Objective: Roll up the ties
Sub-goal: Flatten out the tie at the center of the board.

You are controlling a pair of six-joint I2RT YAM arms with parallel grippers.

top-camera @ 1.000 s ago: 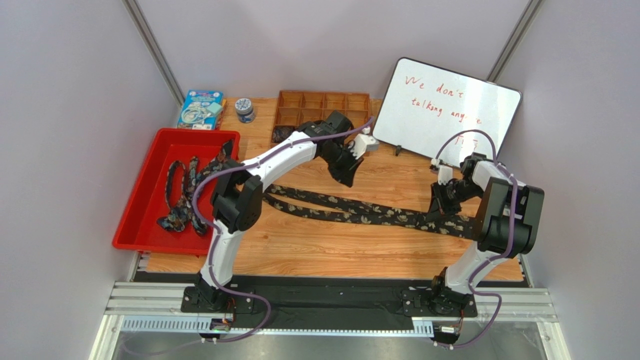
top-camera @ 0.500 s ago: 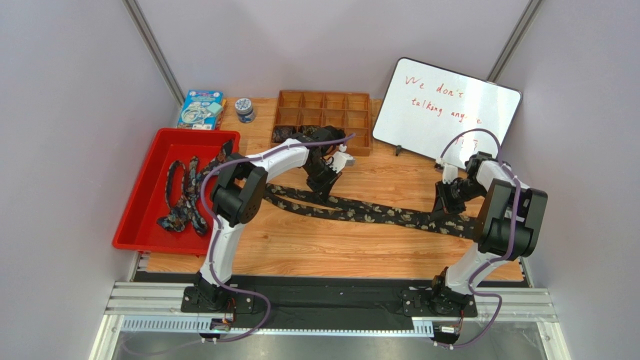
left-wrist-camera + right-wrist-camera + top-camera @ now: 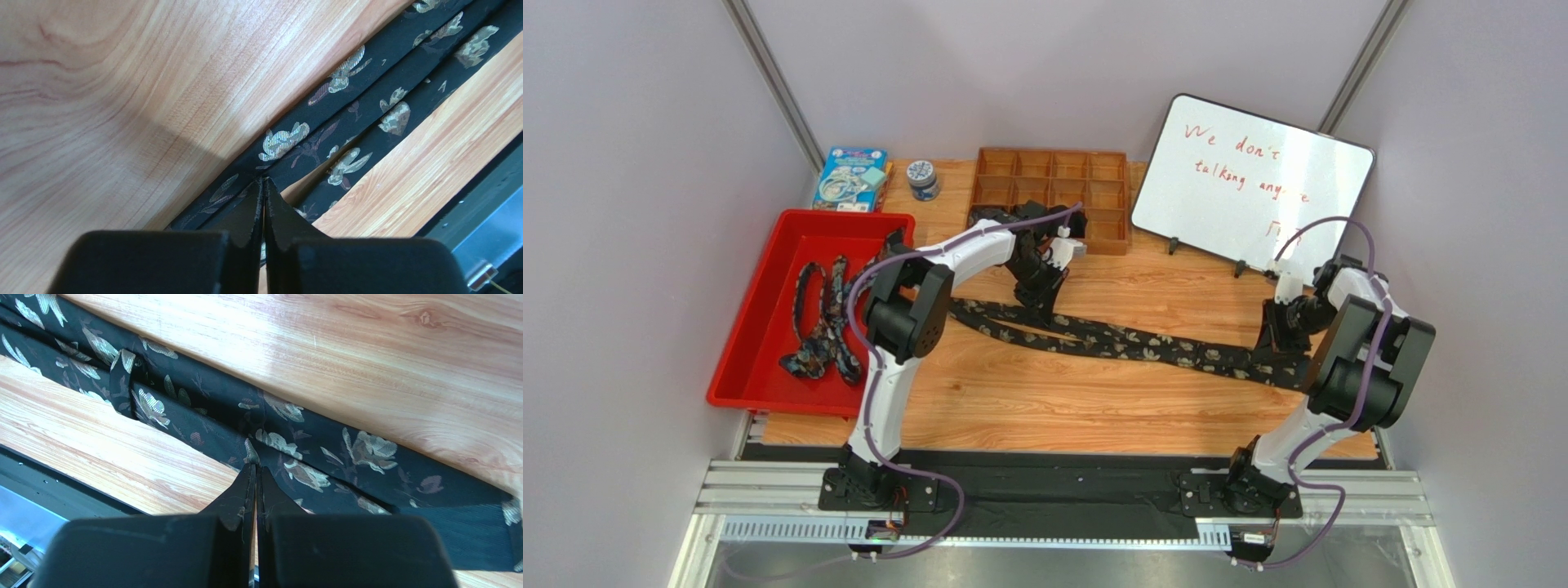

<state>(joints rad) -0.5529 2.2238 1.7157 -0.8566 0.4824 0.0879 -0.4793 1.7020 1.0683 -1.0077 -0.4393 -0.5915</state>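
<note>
A long dark floral tie (image 3: pixel 1149 347) lies folded double across the wooden table, from centre-left to the right edge. My left gripper (image 3: pixel 1036 294) is shut with its tips down on the tie's left part; in the left wrist view (image 3: pixel 264 179) the fabric (image 3: pixel 344 67) gathers at the closed tips. My right gripper (image 3: pixel 1274 343) is shut on the tie's wide right end; in the right wrist view (image 3: pixel 253 467) a small pinch of fabric (image 3: pixel 368 447) bunches at the tips. Several more ties (image 3: pixel 817 321) lie in the red tray (image 3: pixel 744 368). A dark coil (image 3: pixel 987 218) sits in the wooden organiser (image 3: pixel 1051 184).
A whiteboard (image 3: pixel 1253 184) stands at the back right, close behind the right arm. A blue box (image 3: pixel 851 178) and a small jar (image 3: pixel 922 179) sit at the back left. The table's black front rail (image 3: pixel 485 184) runs near the tie.
My left gripper has come down and left from beside the organiser onto the tie. My right gripper has moved right, and the tie has slid and stretched that way.
</note>
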